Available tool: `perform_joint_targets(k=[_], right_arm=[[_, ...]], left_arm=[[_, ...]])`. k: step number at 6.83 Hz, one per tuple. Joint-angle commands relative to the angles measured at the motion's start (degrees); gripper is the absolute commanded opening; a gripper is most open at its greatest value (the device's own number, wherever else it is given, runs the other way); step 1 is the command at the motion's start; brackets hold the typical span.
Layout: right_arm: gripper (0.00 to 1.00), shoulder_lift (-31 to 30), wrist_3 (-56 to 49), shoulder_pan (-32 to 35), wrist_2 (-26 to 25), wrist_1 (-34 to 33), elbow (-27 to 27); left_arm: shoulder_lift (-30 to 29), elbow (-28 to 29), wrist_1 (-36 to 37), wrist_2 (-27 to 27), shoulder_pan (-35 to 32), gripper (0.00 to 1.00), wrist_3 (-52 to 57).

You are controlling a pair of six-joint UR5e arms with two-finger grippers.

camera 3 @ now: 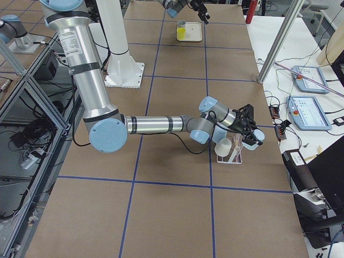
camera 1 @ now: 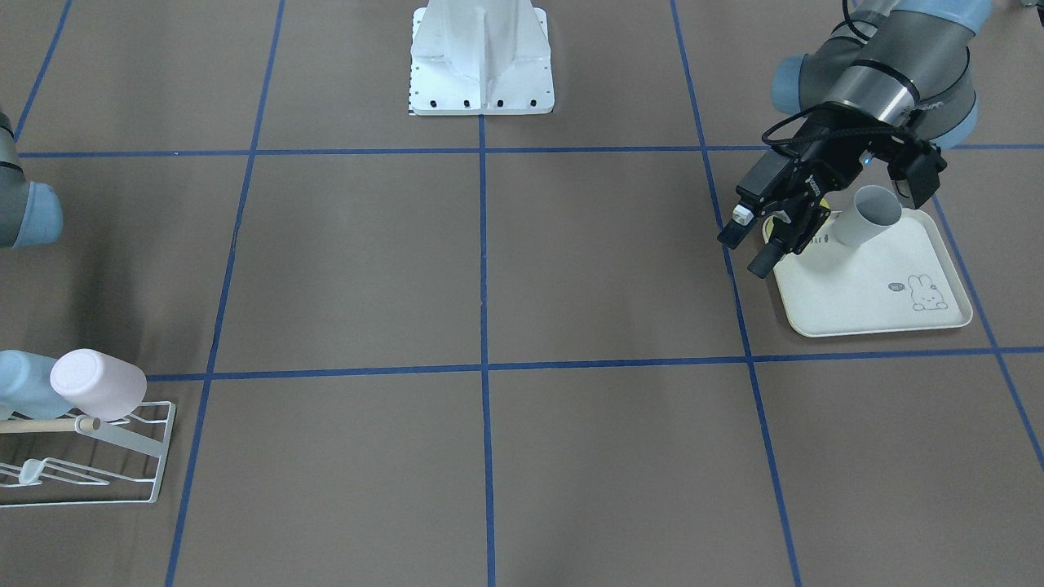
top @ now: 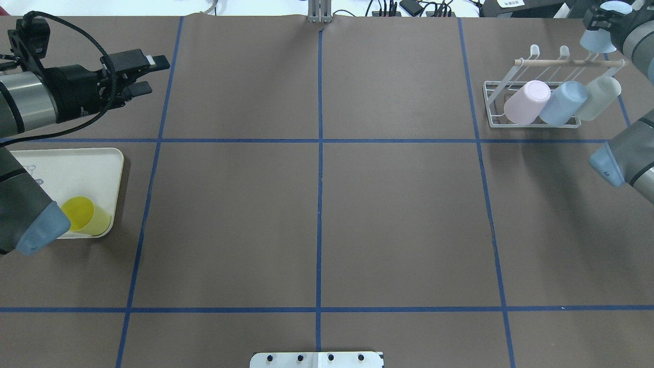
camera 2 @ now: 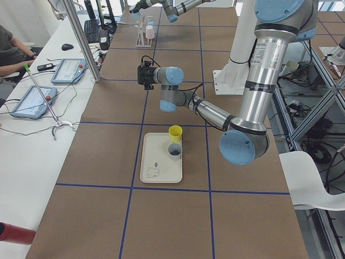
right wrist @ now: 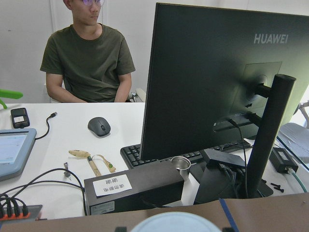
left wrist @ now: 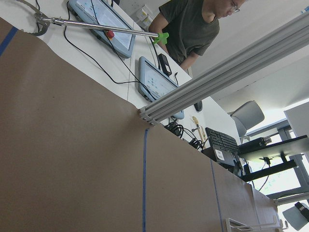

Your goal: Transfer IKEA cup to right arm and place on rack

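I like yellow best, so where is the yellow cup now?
In the overhead view the yellow cup sits in a corner of the cream tray on the left side, beside a grey cup.

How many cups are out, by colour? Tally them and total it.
Pink cup: 1
Blue: 2, a blue cup on the rack and a pale blue cup in the right pincer
Pale translucent cup: 1
Yellow cup: 1
Grey cup: 1
Total: 6
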Motion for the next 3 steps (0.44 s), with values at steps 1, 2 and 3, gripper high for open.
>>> perform_joint_targets(k=[1,2,3], right_arm=[[0.00,-0.5,0.0,-0.3,0.0,0.0,-0.3],[0.00,-0.5,0.0,-0.4,0.0,0.0,-0.4],[0.00,-0.9,0.0,-0.5,-0.1,0.0,-0.4]], left_arm=[[0.1,0.0,0.0,-0.2,0.0,1.00,0.0],[0.1,-0.1,0.0,-0.2,0.0,1.00,0.0],[0.1,-0.1,0.0,-0.2,0.0,1.00,0.0]])
